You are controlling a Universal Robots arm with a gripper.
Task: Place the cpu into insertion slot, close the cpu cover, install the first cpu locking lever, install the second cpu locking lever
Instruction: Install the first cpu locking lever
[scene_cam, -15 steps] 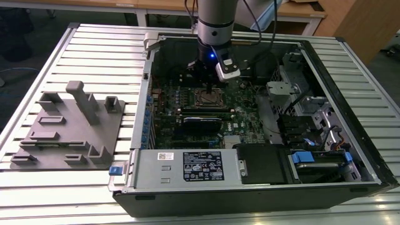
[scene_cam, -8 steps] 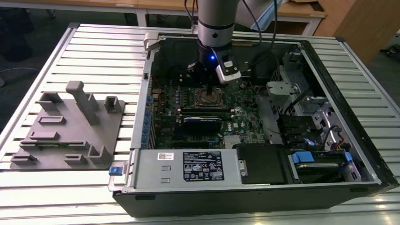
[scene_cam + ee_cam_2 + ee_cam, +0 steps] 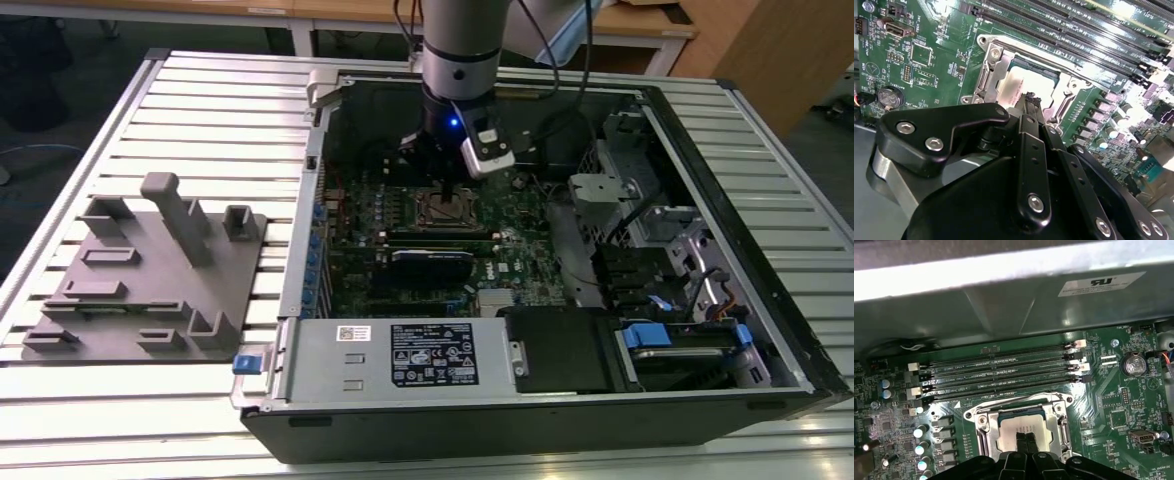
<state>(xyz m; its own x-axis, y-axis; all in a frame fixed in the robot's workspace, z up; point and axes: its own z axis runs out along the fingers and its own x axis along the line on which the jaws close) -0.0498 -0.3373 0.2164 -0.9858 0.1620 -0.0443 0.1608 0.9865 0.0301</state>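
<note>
One cpu (image 3: 1021,426) beneath hand (image 3: 1026,439)

1. We're in a robotics lab or workshop: a slatted metal worktop (image 3: 187,100) carries an opened computer case (image 3: 561,390).
2. A grey fixture plate (image 3: 134,300) sits alongside; wooden desks (image 3: 641,30) stand behind.

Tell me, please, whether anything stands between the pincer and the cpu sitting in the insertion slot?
Nothing visible does. The pincer hangs directly over the cpu, whose face shows through the window of the cpu cover lying around it on the insertion slot.
</note>
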